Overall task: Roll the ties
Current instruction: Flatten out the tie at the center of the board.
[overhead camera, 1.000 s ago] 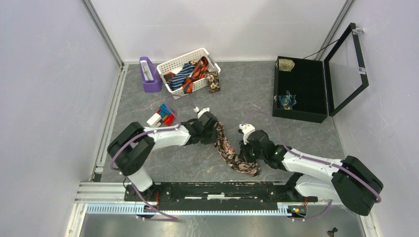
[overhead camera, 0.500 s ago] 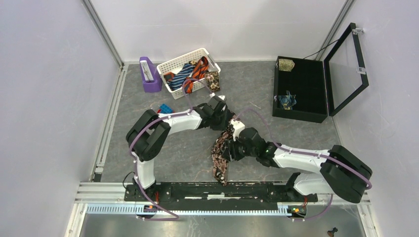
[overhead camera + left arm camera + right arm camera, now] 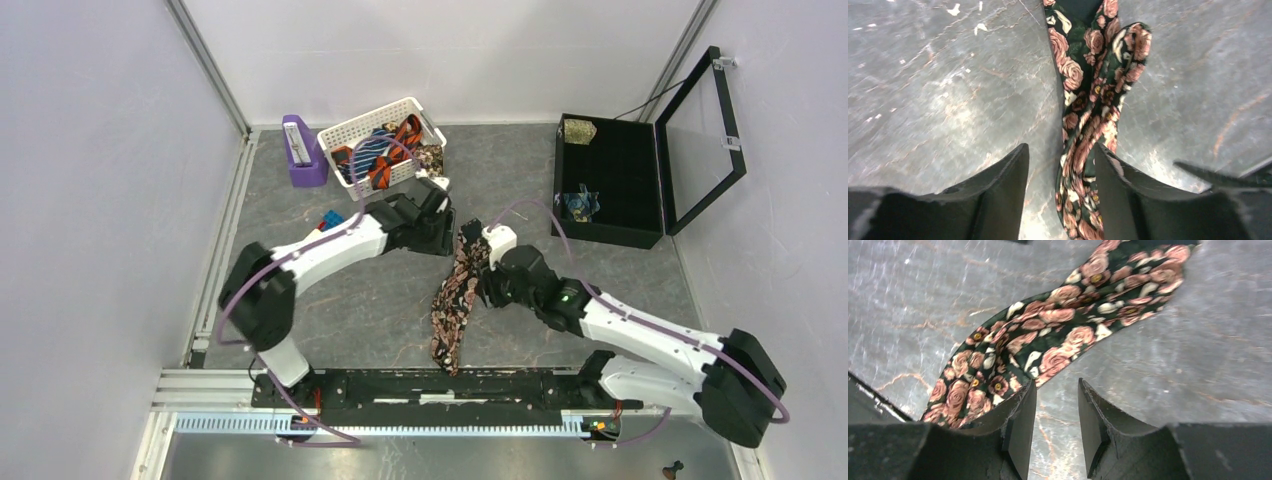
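The long dark necktie printed with pink and cream roses (image 3: pixel 455 300) is soft woven cloth with a faint satin sheen, creased where it bunches. Under it the grey marbled counter top (image 3: pixel 938 75) is smooth and semi-glossy, throwing back pale glare. The fingers (image 3: pixel 998 195) of the left gripper (image 3: pixel 1060 147) and right gripper (image 3: pixel 1056 384) are matt black plastic, grainy at the edges. At the far edge the white lattice basket (image 3: pixel 350 122) looks like moulded plastic. The near edge carries a ribbed bare-metal rail (image 3: pixel 230 383).

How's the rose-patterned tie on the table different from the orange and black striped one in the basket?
The dark rose-print fabric tie lies stretched out on the grey table; the orange-black striped tie sits bunched in the white plastic basket. One is floral, the other striped. Both are narrow fabric neckties.
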Robot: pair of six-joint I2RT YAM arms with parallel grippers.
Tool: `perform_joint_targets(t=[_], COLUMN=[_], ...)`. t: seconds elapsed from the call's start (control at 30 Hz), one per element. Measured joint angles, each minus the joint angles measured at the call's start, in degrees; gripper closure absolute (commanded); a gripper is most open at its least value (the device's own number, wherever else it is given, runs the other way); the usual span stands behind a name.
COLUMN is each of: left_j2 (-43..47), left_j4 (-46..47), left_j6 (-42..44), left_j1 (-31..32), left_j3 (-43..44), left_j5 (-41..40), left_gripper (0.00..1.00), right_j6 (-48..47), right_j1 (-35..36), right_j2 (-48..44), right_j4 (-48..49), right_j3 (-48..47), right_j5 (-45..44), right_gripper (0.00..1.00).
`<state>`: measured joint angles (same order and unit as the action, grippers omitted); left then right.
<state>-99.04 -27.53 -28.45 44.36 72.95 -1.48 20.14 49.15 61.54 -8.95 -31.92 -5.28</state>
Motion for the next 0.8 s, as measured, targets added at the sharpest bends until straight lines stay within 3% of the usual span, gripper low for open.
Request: perform_joint_targets(t=[0.2,0.43,0.6,0.8], left_j2=[18.8,33.0,32.9,24.5], left_j4=[-5.1,-5.3,-0.3,9.9], left_j6=[-1.4,-9.6,-21.0,-30.0], left_j1=[0.5,9.3,18.6,25.4], left_j3=[-6.1,-17.9,-27.4,-28.6], left_j5=[-1.2,1.6,2.2,3.5], left_gripper=[0.45,0.54,0.53,0.53], right_j6=[-3.0,-6.2,-8.5,-9.6], right_j1=[-7.1,-11.8,-12.3,-13.5], right_j2=[0.4,18.5,33.8,43.7], right_j4=[-3.3,-2.2,-0.9,0.1], right_j3=[-6.7,-22.7,-32.6,-33.7], right_j5=[-3.9,1.0,11.4,19.8], right_gripper=[0.64,0.65,0.65,0.68])
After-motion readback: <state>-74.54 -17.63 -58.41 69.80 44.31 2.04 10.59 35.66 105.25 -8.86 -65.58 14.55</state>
